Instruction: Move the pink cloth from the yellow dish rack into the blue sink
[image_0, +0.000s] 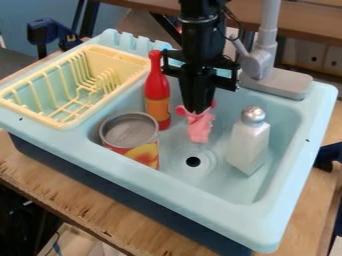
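My gripper hangs down over the middle of the light blue sink, shut on a small pink cloth that dangles beneath it, above and behind the drain hole. Left of the gripper stands a red bottle with an orange label. A can with a grey top and a red and yellow side sits in the sink's left front part. To the right, a white shaker with a silver cap stands in the basin, leaning slightly.
A pale yellow dish rack fills the left side of the sink unit. The grey faucet rises at the back right rim, close to the arm. A dark blue clamp is at the upper left.
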